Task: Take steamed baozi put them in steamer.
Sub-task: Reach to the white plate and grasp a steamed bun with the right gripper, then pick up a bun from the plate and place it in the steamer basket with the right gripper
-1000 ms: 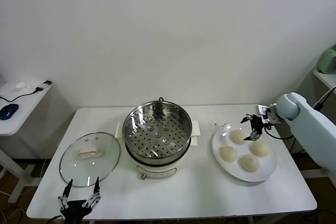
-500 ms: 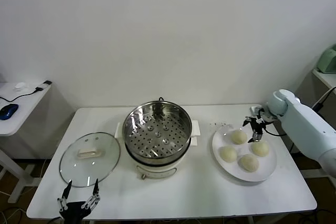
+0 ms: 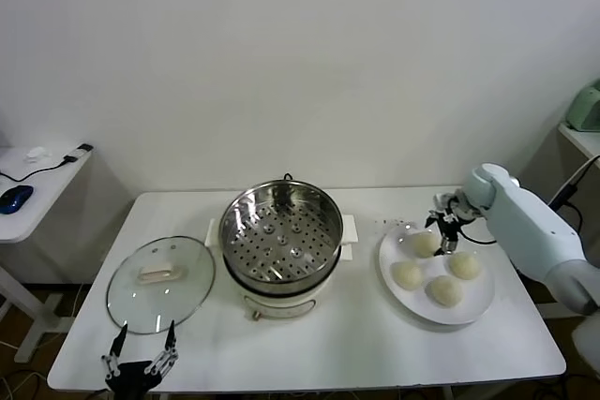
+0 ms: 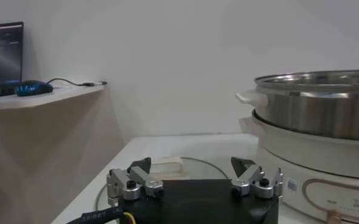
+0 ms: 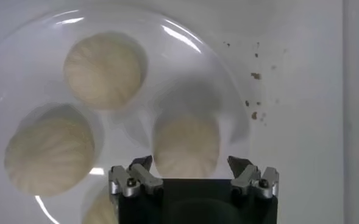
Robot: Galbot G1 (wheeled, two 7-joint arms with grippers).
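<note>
Several cream-white steamed baozi lie on a white plate (image 3: 480, 299) at the table's right. My right gripper (image 3: 443, 234) hangs open just over the rear-left baozi (image 3: 424, 244). In the right wrist view that baozi (image 5: 186, 145) sits between the two fingertips (image 5: 141, 163), with a gap on each side. Other baozi (image 5: 104, 70) (image 5: 50, 155) lie farther off on the plate (image 5: 185, 67). The steamer (image 3: 281, 236), a shiny steel pot with a perforated tray, stands mid-table with nothing in it. My left gripper (image 3: 141, 364) rests open at the table's front left corner.
A round glass lid (image 3: 160, 283) with a white handle lies left of the steamer, just beyond my left gripper (image 4: 191, 165). The steamer (image 4: 316, 109) rises close beside it. Dark crumbs (image 5: 255, 76) dot the table by the plate. A side table with a blue mouse (image 3: 14, 199) stands far left.
My right gripper has shifted a little leftward and now sits over the rear-left baozi. The left arm has not moved.
</note>
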